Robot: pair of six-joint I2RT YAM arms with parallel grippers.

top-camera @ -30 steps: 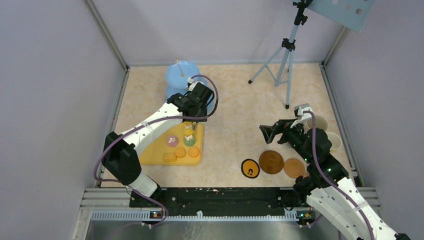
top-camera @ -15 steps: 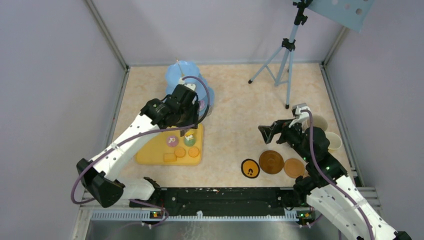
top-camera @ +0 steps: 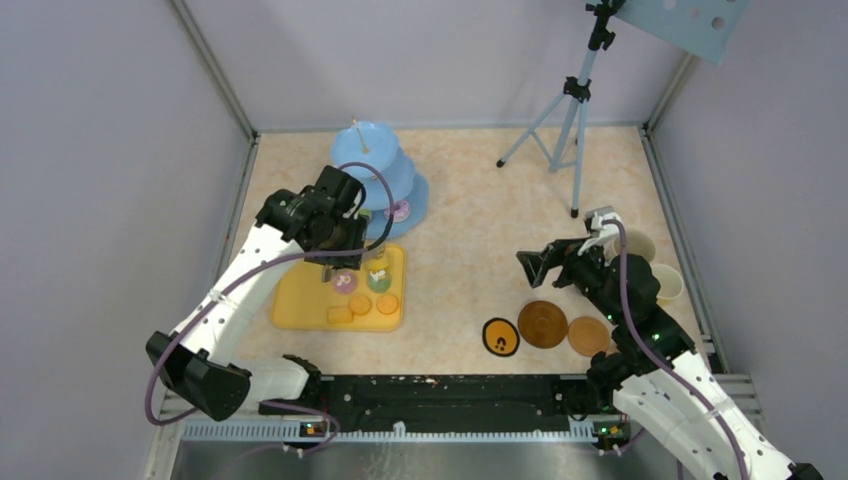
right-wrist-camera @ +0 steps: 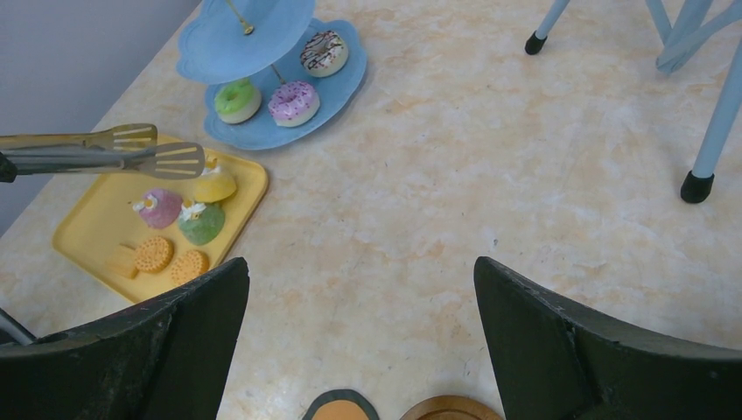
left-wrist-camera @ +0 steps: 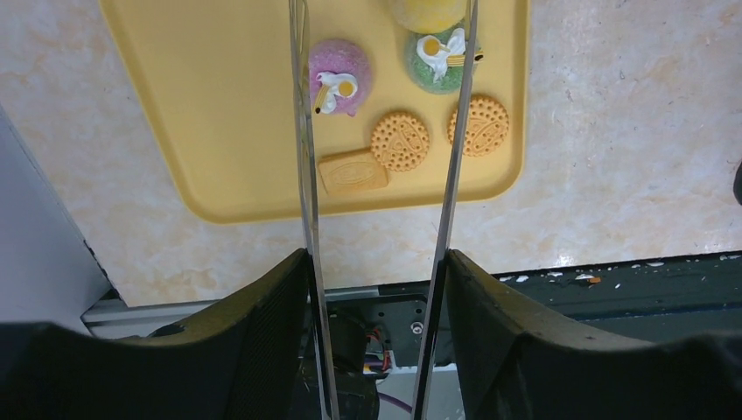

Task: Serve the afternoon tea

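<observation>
Left pincer (left-wrist-camera: 376, 259) clamps the tongs (right-wrist-camera: 171, 161); right pincer (right-wrist-camera: 360, 267) hovers, spread wide.

The tongs (left-wrist-camera: 302, 175) are gleaming as thin polished metal; the yellow tray (left-wrist-camera: 219, 131) is showing smooth, semi-matt plastic. The purple pastry (left-wrist-camera: 337, 66) is looking grainy, the biscuits (left-wrist-camera: 400, 140) embossed. The table (left-wrist-camera: 612, 131) is showing a marble-patterned, faintly glossy top; the blue stand (right-wrist-camera: 254, 44), smooth plastic.

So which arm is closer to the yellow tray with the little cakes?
Left. The left gripper, holding metal tongs, hangs above the yellow tray; the right gripper sits open well off to the side, near the brown coasters.
</observation>
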